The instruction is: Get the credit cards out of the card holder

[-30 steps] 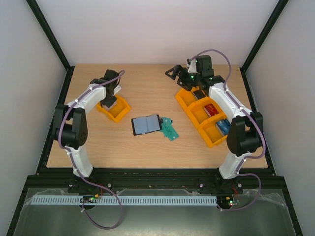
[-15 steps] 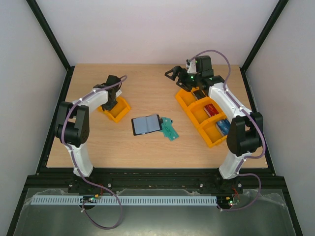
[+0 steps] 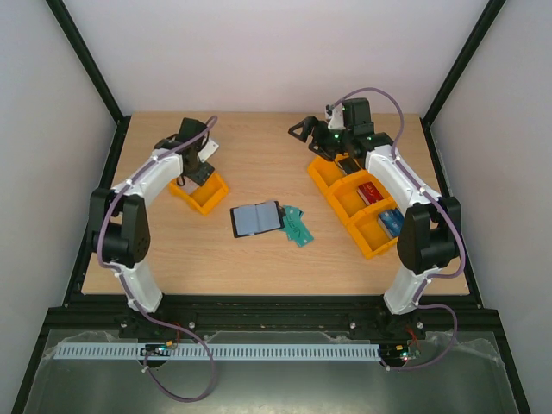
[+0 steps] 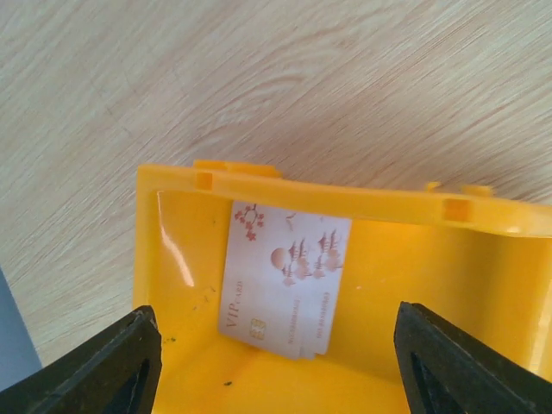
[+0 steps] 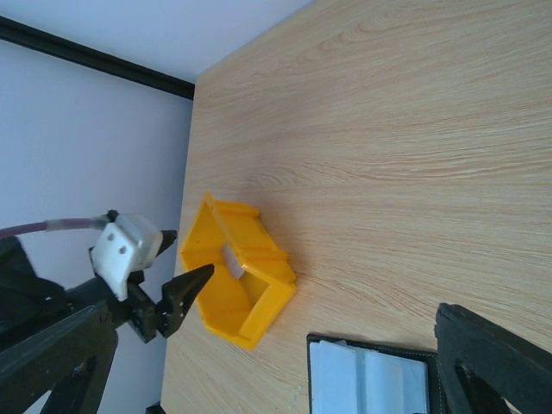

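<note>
Left gripper [image 3: 200,164] has lifted clear of the tray [image 3: 210,203], jaws apart, nothing held; white card [image 4: 286,278] lies inside; right gripper [image 3: 304,131] apart, idle; holder [image 3: 256,219] open mid-table, cards [image 3: 297,226] at its right edge; extraction likely nearly finished.

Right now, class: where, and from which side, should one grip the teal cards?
Grip the teal cards at their outer end, away from the card holder, coming down from the right side. They lie flat and fanned on the table, inner end at the holder, so likely only the outer edges are free.
</note>
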Motion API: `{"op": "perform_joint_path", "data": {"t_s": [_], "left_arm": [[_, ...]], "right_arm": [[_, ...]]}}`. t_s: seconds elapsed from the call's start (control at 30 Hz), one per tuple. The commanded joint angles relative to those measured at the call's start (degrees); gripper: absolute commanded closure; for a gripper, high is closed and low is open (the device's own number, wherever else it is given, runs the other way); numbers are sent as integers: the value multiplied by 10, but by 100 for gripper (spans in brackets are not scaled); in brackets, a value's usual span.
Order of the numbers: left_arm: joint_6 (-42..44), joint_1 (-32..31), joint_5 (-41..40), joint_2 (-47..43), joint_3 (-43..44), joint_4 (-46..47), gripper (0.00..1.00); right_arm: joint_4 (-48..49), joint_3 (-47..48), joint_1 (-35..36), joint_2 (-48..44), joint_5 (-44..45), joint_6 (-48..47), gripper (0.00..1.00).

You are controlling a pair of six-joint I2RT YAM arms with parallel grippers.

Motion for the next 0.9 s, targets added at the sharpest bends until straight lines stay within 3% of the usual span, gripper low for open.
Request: {"op": "perform_joint_path", "data": {"t_s": [0.0, 0.17, 0.27, 0.43, 0.53, 0.67, 0.8, 0.87], "left_arm": [[-29, 1, 73, -36, 9, -29, 25], [-64, -36, 190, -98, 38, -75, 17], [-58, -93, 215, -146, -10, -73, 10], [-61, -171, 194, -165, -145, -28, 1], [-55, -194, 195, -152, -153, -10, 2], [-8, -240, 188, -148, -171, 37, 5], [76, -266, 162, -113, -220, 102, 1], [87, -261, 138, -69, -196, 108, 1]], "right_arm": [[-9, -1, -3, -4, -9, -16, 1], [-38, -15, -3, -34, -4, -73, 1], [-68, -58, 0, -62, 21, -88, 0], [-234, -86, 51, -63, 239, -140, 8], [-273, -110, 100, -64, 314, -156, 16], [-238, -188, 118, -71, 275, -143, 26], [-224, -216, 145, -54, 263, -150, 24], [-230, -220, 168, -40, 282, -156, 24]]}}
